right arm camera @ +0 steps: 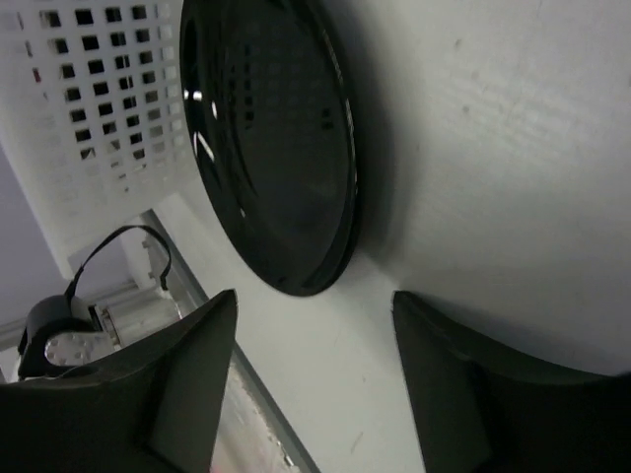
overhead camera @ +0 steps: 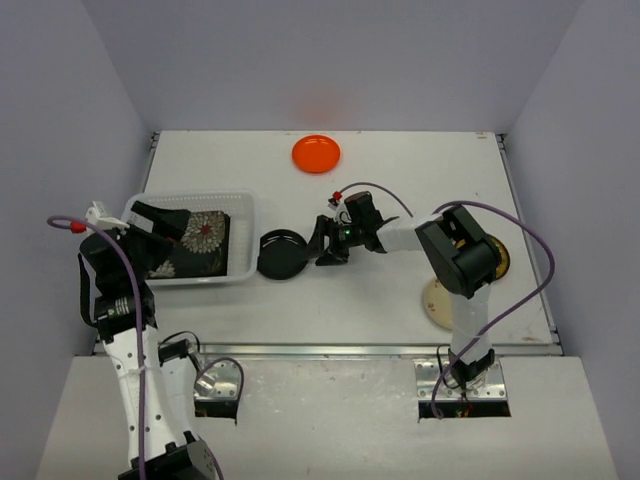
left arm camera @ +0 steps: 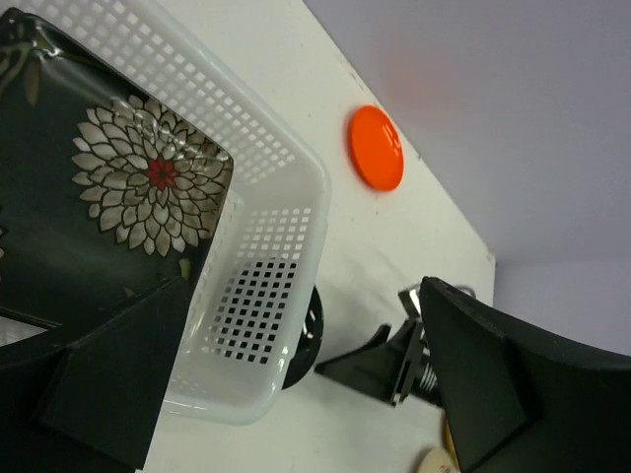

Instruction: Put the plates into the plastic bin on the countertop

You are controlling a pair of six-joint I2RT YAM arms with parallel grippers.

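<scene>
Left fingers [overhead camera: 158, 240] hang over the bin [overhead camera: 243, 205], spread wide, holding nothing. The bin sits at the left side of the table [overhead camera: 400, 170]. Inside it lies a black square plate [left arm camera: 148, 177] with a white-and-red flower print, flat on the bottom. More dark patterned plate shows under the left arm in the top view, but I can't tell how many there are.

Right fingers [overhead camera: 322, 246] are low over the table, pointing left at the black round plate [overhead camera: 282, 254], spread apart and empty, just short of the plate's rim. That plate lies flat on the table just outside the bin's right wall, very close to it. I can't tell if they touch.

The orange plate [overhead camera: 316, 153] is round and sits alone near the far edge, well apart from everything. The cream plate [overhead camera: 437, 303] is on the right side near the front rail, partly under the right arm. A yellowish-brown plate [overhead camera: 499, 262] is just behind it, mostly hidden by the arm's elbow. All three are outside the bin.
</scene>
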